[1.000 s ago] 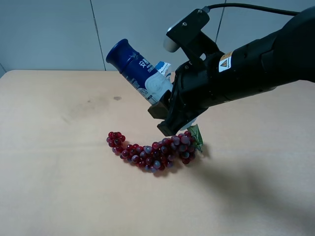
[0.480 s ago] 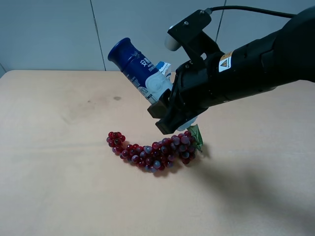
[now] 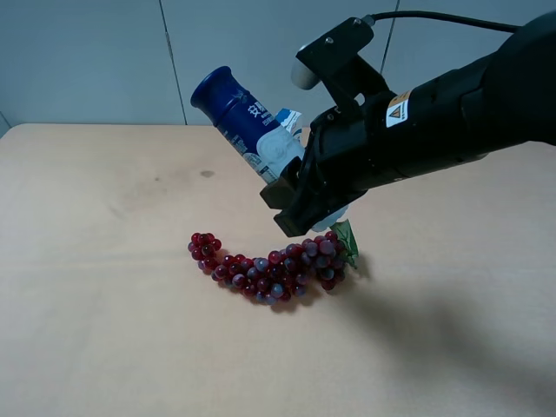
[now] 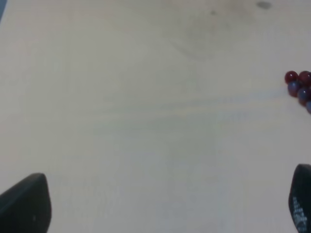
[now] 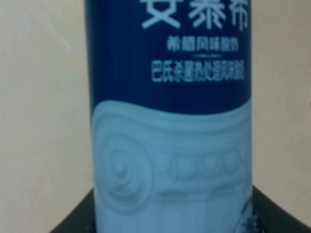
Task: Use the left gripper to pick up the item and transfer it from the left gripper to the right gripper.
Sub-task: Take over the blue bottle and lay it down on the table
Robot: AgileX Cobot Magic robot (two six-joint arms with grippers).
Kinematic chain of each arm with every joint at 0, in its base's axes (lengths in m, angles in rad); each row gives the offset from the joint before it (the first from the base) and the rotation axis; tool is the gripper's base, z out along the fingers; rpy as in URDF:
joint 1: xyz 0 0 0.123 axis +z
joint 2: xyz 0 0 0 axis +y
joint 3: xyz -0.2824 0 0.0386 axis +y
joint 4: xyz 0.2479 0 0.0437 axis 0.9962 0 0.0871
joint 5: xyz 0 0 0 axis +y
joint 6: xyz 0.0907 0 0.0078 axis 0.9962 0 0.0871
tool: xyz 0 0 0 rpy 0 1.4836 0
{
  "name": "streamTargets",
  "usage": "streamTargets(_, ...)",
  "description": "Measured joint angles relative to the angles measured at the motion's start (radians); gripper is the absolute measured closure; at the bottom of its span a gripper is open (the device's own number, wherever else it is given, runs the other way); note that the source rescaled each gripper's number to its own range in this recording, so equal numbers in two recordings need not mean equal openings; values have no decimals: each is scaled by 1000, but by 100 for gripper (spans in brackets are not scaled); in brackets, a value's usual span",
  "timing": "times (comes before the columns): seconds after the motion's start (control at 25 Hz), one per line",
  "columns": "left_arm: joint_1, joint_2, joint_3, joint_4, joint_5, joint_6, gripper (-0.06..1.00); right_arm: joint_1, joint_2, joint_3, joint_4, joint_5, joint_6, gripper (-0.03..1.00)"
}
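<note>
your right gripper (image 3: 291,198) has its jaws clamped on the white lower end of the bottle (image 3: 246,122). the bottle hangs tilted in the air, blue cap up and to the far left, just above the grapes (image 3: 269,268). your left gripper (image 4: 163,208) has its jaws spread wide with nothing between them, over the table (image 3: 95,295). the handover looks done. the risk, as i judge it: the grip sits at one end, so the long free part could lever loose and drop onto the grapes.
</note>
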Motion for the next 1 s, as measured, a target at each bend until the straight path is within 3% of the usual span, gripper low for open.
streamTargets(0.2, -12, -1, 79, -11, -39, 14, -2, 0, 0, 0, 4, 0, 1, 97)
streamTargets(0.44, -12, -2, 105, -78, -68, 125, 0, 0, 0, 0, 7, 0, 16, 97)
streamTargets(0.72, -12, -2, 105, -14, -69, 49, 1, 0, 0, 0, 7, 0, 23, 97)
streamTargets(1.0, -12, -2, 105, -7, -75, 41, 1, 0, 0, 0, 7, 0, 24, 97)
